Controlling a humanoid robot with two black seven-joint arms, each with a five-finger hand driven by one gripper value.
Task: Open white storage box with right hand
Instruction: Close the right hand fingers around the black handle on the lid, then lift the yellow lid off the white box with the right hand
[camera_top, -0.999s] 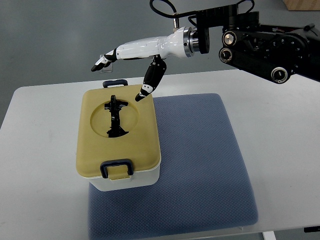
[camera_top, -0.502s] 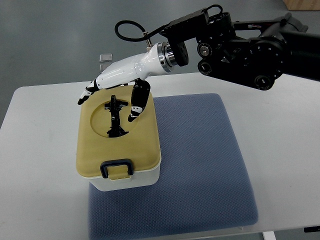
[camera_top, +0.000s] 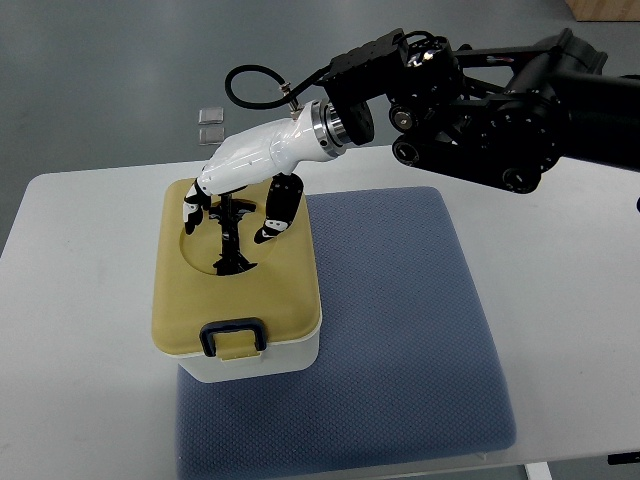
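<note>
Box: we see the white storage box (camera_top: 240, 300), tan lid (camera_top: 270, 285) shut, on a blue mat (camera_top: 400, 320) on the bench (camera_top: 80, 300).
Right hand (camera_top: 235, 195): fingers (camera_top: 190, 215) apart, curling over the black handle (camera_top: 230, 238), not clamped.
Risk: we judge a shallow hook could slip off; the front latch (camera_top: 233, 337), apparently fastened, could lift the whole box.

The storage box (camera_top: 238, 300) left of centre has a mustard-yellow lid (camera_top: 240, 290) over a white base, a black handle (camera_top: 232, 238) in the lid's round recess and a dark navy latch (camera_top: 233, 335) at the lower edge. Under it lies a blue-grey mat (camera_top: 400, 340) with a fine dotted weave. The surface (camera_top: 80, 330) is plain pale grey. The right hand (camera_top: 235, 190) is glossy white, its fingers (camera_top: 190, 212) black-jointed with white tips; the arm (camera_top: 500, 95) at upper right is black.
</note>
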